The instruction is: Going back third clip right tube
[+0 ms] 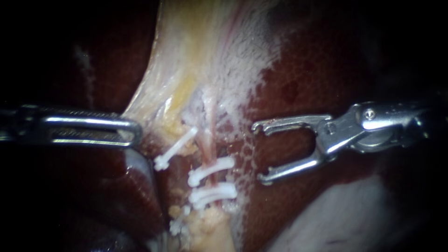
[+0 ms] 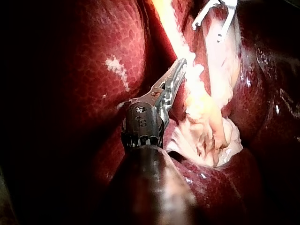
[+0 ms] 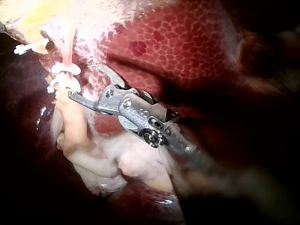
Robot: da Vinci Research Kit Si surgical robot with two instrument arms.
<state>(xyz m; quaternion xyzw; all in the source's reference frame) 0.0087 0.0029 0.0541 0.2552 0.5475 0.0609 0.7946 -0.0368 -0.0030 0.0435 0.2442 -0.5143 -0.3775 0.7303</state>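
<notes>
Liver (image 1: 317, 70) backdrop, dark red; white clips (image 1: 211, 169) sit across the right tube (image 1: 208, 149). My right instrument (image 1: 259, 152): jaws wide open, empty, just beside the clips. Step, as I judge it: retreat; next, draw straight back without snagging.

3 clips (image 1: 210, 171) cross the tube (image 1: 208, 137), between left instrument (image 1: 133, 132) and right instrument (image 1: 259, 153).

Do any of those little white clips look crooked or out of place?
One does. The slanted clip nearest my left instrument, shut on pale tissue, sits steeply askew, while the upper clip and two lower clips on the right tube lie nearly level across it. Nothing looks torn; my right instrument's jaws stand open and empty.
</notes>
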